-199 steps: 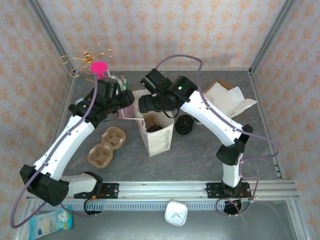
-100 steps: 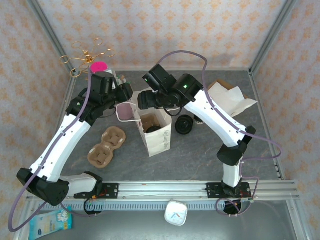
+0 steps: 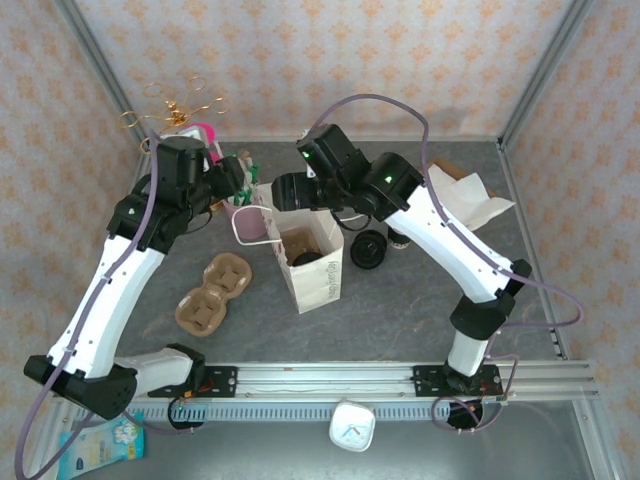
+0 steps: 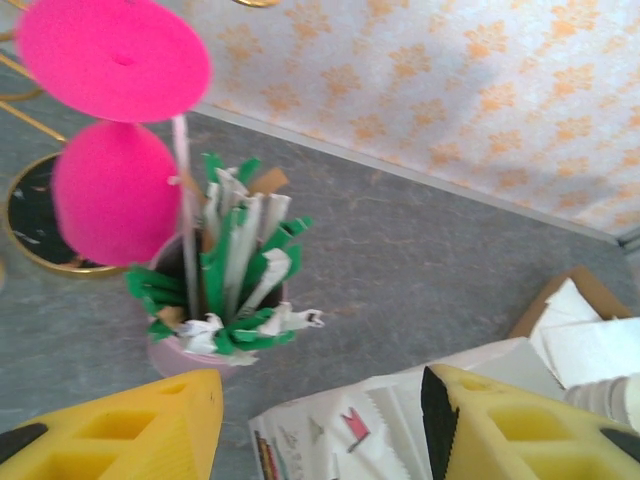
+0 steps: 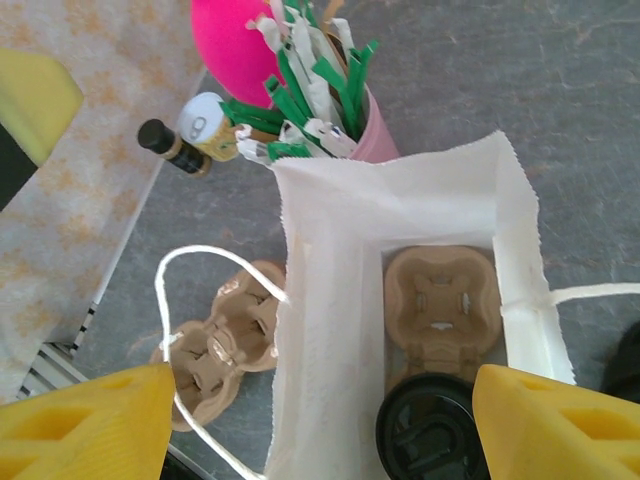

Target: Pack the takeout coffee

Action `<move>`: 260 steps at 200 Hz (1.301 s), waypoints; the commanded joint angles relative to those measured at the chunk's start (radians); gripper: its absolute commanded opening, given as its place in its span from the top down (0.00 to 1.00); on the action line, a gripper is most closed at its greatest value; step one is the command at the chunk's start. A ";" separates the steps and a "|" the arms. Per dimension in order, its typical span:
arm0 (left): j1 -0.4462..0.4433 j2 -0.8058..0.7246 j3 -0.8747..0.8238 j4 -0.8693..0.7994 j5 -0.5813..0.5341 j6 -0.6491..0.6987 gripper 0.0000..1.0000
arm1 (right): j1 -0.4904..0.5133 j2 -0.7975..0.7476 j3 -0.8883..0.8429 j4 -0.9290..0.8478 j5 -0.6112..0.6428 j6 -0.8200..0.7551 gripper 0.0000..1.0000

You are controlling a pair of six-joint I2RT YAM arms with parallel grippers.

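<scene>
Lidded coffee (image 5: 432, 440) in bag (image 5: 330, 330) (straw cup (image 5: 378, 142) perhaps touching); left claw (image 4: 320, 425), right claw (image 5: 320, 425) wide

The bag (image 5: 330, 330) is thin white paper, matt and creased; the coffee lid (image 5: 430, 442) is black plastic with slight sheen; the cup carrier (image 5: 440, 300) inside is rough brown pulp; the table (image 5: 560, 80) looks grey, matt

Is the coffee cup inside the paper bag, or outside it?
Inside. The right wrist view looks down into the open bag: the black-lidded cup sits at its bottom, in one well of the carrier.
</scene>
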State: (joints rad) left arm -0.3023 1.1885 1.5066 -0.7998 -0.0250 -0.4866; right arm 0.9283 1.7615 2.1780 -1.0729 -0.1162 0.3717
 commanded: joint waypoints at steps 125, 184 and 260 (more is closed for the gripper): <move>0.182 0.078 -0.179 0.129 0.085 0.014 0.54 | -0.002 -0.044 -0.105 0.217 -0.041 -0.074 0.21; 0.190 0.114 -0.177 0.188 0.152 0.030 0.69 | -0.003 -0.036 -0.111 0.218 -0.031 -0.084 0.20; 0.188 0.210 -0.105 0.103 0.207 0.166 0.67 | -0.005 -0.030 -0.115 0.208 -0.023 -0.081 0.20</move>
State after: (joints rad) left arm -0.1215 1.3731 1.3540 -0.6632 0.1638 -0.3878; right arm 0.9283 1.7473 2.0663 -0.8734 -0.1566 0.3016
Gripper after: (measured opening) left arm 0.338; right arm 0.798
